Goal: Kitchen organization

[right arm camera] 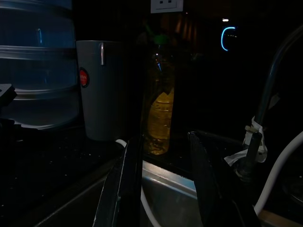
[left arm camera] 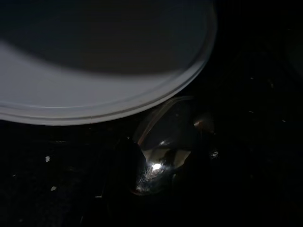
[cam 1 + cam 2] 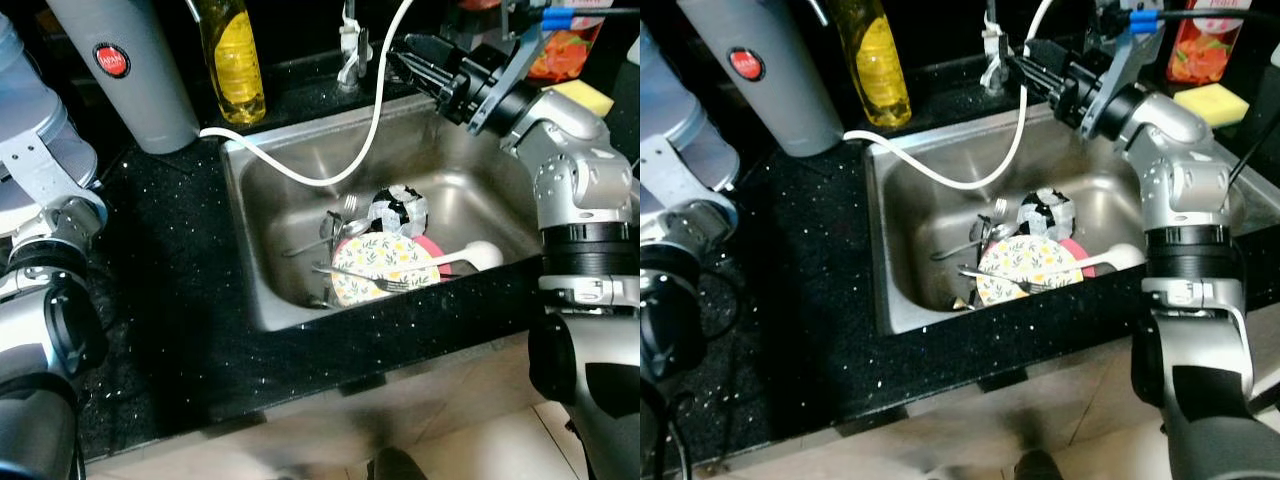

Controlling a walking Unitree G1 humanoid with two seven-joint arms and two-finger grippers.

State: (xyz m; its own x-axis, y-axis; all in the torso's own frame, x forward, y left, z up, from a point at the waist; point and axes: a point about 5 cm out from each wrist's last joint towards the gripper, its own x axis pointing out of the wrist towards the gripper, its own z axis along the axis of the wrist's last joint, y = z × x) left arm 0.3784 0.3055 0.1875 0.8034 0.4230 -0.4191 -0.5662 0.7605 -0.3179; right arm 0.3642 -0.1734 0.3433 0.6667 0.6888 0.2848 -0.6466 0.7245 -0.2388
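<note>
Bench (image 3: 170,300): black, speckled stone, running round the sink on all visible sides.
Sink (image 3: 470,190): steel basin set into the bench, dishes piled at its near side.
Tiered container (image 3: 30,110): big translucent stack of round tiers at the far left of the bench; its pale round base shows in the left wrist view (image 2: 94,71).
Grey canister (image 3: 135,70): tall, with a red round badge, standing on the bench behind the sink's left corner.
Right gripper (image 3: 405,58): raised over the sink's back rim, just beside the tap; the fingers stand moderately apart with nothing between them, as the right wrist view shows.
Left gripper: low at the left over the dark bench by the tiered container; I cannot tell how its fingers stand.
Yellow bottle (image 3: 235,60): clear bottle of yellow liquid, upright on the bench behind the sink, right of the canister.
White hose (image 3: 330,170): curves from above down into the sink and out over its left rim.
Floral plate (image 3: 385,268): lying in the sink, a fork (image 3: 365,278) across it.
Patterned cup (image 3: 398,208): black and white, behind the plate.
Tap (image 3: 350,50): at the sink's back edge.
Yellow sponge (image 3: 1212,100): on the bench at right.
</note>
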